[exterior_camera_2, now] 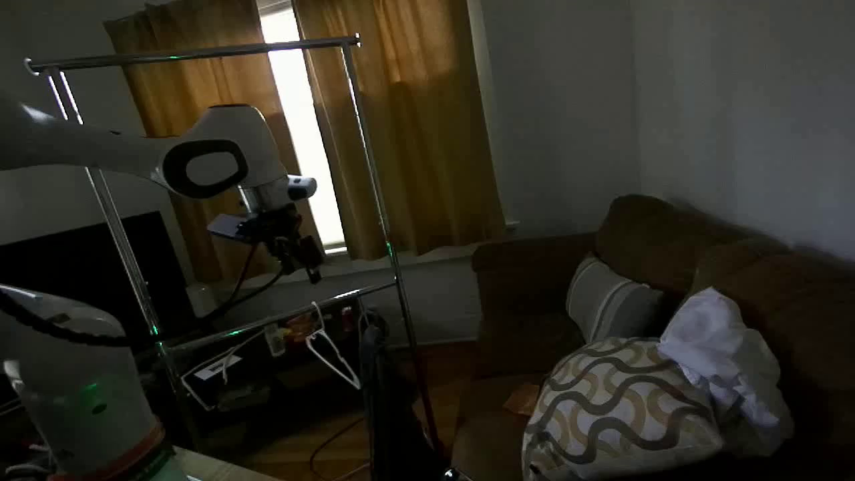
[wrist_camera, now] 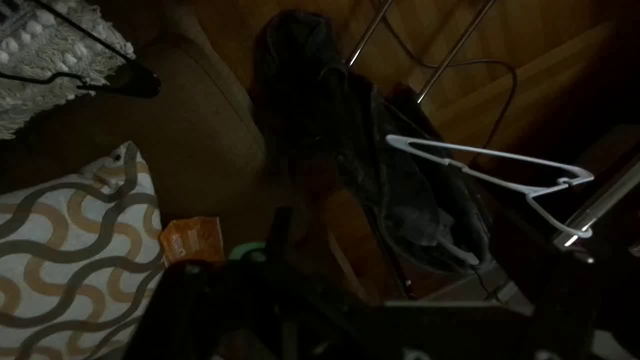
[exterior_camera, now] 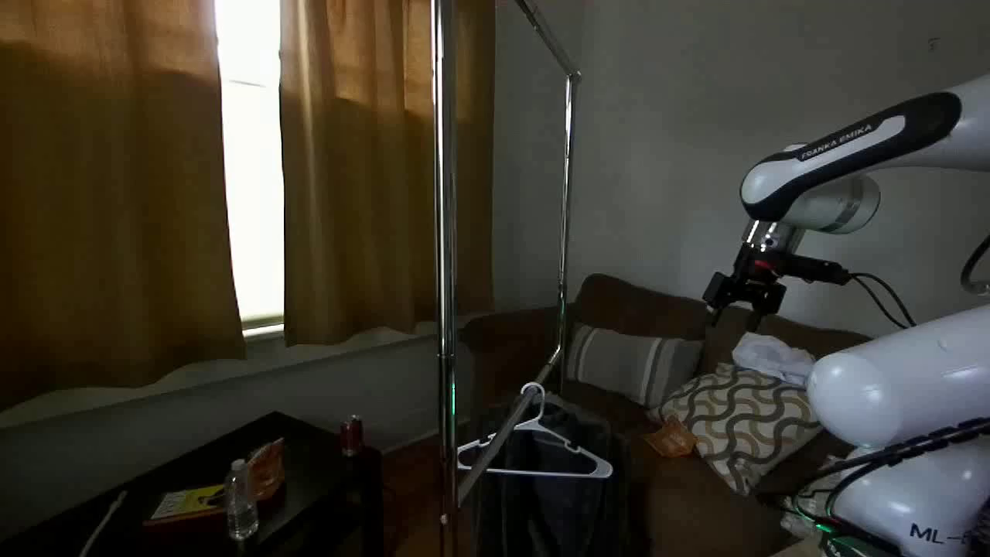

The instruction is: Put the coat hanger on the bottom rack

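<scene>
The coat hanger [exterior_camera: 534, 425] is whitish and hangs by its hook from the bottom rack [exterior_camera: 506, 427], a thin silver bar of the chrome stand. In an exterior view the hanger [exterior_camera_2: 316, 336] also hangs on the bar [exterior_camera_2: 280, 316]. In the wrist view the hanger [wrist_camera: 535, 191] lies to the right, its hook over the bar [wrist_camera: 605, 205]. My gripper [exterior_camera: 735, 317] is raised above the sofa, apart from the hanger, with fingers spread and nothing between them. It also shows in an exterior view [exterior_camera_2: 302, 267]. In the wrist view its fingers are mostly lost in the dark.
A dark garment [exterior_camera: 557, 495] hangs beside the hanger. The stand's upright [exterior_camera: 445, 232] and top rail [exterior_camera_2: 200, 53] rise around it. The sofa holds a patterned pillow [exterior_camera: 742, 425], white cloth [exterior_camera: 773, 358] and orange packet [exterior_camera: 673, 439]. A dark table [exterior_camera: 309, 456] stands behind.
</scene>
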### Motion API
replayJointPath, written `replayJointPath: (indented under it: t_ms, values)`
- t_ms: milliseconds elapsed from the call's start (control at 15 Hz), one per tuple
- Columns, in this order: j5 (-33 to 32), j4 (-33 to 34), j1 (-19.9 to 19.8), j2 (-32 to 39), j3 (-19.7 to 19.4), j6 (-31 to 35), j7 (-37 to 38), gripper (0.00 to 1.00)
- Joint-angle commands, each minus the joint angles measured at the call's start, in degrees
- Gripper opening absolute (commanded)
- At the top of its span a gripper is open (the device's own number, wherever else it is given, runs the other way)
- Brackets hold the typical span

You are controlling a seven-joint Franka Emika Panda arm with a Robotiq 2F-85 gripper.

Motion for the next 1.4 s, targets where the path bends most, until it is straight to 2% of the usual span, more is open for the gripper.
replayJointPath:
  t_ms: [0, 200, 267, 333, 533, 733, 933, 1133, 1333]
  values:
    - [0.35, -0.78, -0.37, 0.09, 0.36, -0.35, -0.27, 1.0]
    - [0.38, -2.11, -0.37, 0.87, 0.44, -0.34, -0.29, 1.0]
    - [0.26, -0.71, -1.14, 3.86, 0.0, 0.39, 0.79, 1.0]
    - [-1.54, 1.17, -3.74, 7.67, -0.28, 2.67, 2.89, 1.0]
    - [-1.07, 5.29, -5.71, 14.57, -4.9, 6.39, 0.15, 1.0]
    - [-0.43, 9.07, -6.36, 22.54, -9.14, 10.66, -5.64, 1.0]
    - [0.45, 12.21, -5.51, 29.83, -13.38, 12.99, -15.74, 1.0]
    - [1.63, 15.29, -6.15, 37.0, -16.28, 15.81, -23.62, 1.0]
    - [4.68, 16.66, -7.4, 42.22, -18.11, 19.32, -28.34, 1.0]
